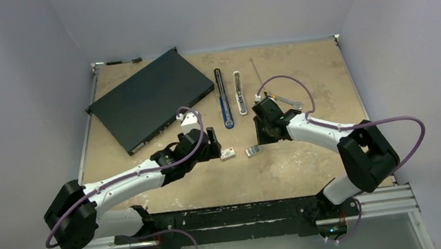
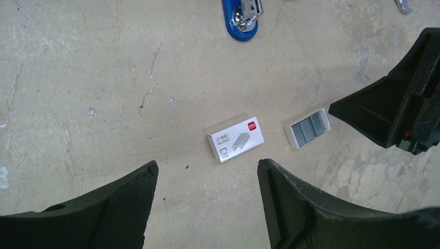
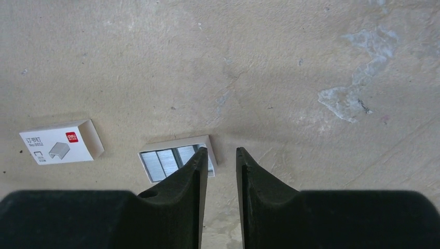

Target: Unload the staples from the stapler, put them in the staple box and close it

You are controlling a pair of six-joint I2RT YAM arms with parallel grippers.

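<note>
- Your right gripper [image 3: 220,153] is low over the table [image 3: 290,62] with its jaws almost together: only a narrow slit between them, and nothing in it.
- The staples [image 3: 167,162], grey strips lying side by side in a small white tray [image 3: 176,142], sit just left of that slit in the right wrist view. The left fingertip [image 3: 198,158] overlaps the tray's right end, but you cannot tell whether it touches.
- Your left gripper [image 2: 206,166] has its jaws wide apart and holds nothing.
- A white box [image 2: 236,139] with a red label lies flat just ahead of the left gripper's gap. The tray is just beside it, towards the right gripper.
- From the top view, box and tray lie between your two grippers.
- The stapler [image 1: 223,102] lies further back on the table, well apart from both grippers, its blue part beside a silver part.
</note>
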